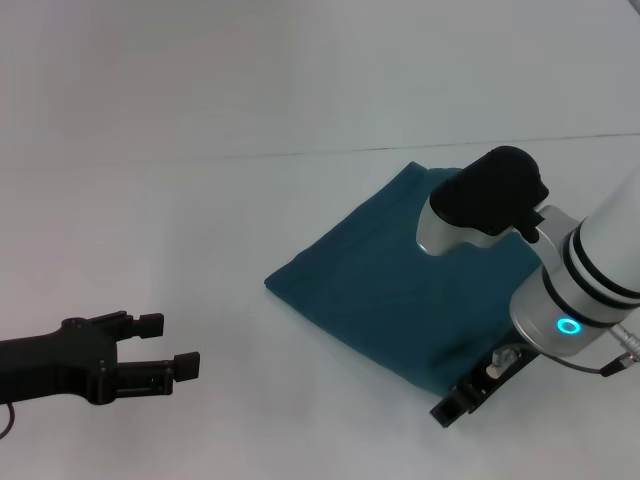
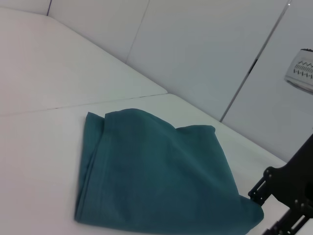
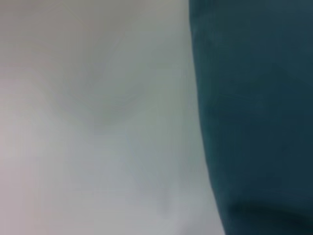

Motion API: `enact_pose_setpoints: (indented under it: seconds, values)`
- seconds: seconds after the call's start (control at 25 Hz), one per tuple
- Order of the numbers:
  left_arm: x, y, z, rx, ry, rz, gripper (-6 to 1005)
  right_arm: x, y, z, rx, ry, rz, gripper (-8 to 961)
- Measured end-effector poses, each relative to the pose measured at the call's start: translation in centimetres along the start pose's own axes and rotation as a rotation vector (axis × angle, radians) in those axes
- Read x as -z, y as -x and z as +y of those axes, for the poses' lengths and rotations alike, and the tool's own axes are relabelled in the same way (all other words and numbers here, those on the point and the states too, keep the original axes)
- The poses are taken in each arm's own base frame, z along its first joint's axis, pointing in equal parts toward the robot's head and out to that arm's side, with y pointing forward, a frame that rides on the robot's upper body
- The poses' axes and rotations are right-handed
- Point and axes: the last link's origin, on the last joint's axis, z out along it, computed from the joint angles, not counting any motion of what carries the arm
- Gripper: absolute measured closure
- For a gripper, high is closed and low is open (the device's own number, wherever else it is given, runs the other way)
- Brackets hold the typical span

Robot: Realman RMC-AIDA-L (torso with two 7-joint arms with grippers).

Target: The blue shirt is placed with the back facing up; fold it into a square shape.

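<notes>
right gripper (image 1: 470,395) at 5 o'clock, low at shirt's near corner, finger spread unclear | left gripper (image 1: 170,350) at 8 o'clock, jaws wide, empty, well apart from shirt | no readable writing | blue shirt (image 1: 400,290) folded to rough square, plain teal, centre-right | white table (image 1: 200,220), pale wall panels (image 2: 205,54) behind

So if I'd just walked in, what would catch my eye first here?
Probably the dark teal-blue knit shirt, already folded into a rough square on the white table, right of centre. The right arm's black claw sits low at the shirt's near right corner. The left arm's black claw hangs open well off to the left, clear of the cloth.
</notes>
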Motion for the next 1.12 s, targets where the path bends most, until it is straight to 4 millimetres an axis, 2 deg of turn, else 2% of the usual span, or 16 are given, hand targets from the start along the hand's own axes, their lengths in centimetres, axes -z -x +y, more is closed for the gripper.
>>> enact_pose_setpoints:
  seconds: [0.48, 0.72, 0.84, 1.12]
  values:
    - [0.0, 0.0, 0.0, 0.001, 0.001, 0.001, 51, -0.6, 0.0, -0.4, -0.007, -0.027, -0.004, 444]
    - [0.0, 0.0, 0.0, -0.001, 0.002, 0.001, 51, -1.3, 0.0, -0.7, -0.016, -0.030, 0.006, 684]
    - [0.0, 0.1, 0.0, 0.000, 0.001, 0.001, 51, -1.2, 0.0, -0.7, -0.012, -0.033, 0.001, 873]
    - [0.0, 0.2, 0.1, -0.003, 0.001, 0.003, 51, -1.0, 0.5, -0.2, 0.008, -0.012, -0.019, 921]
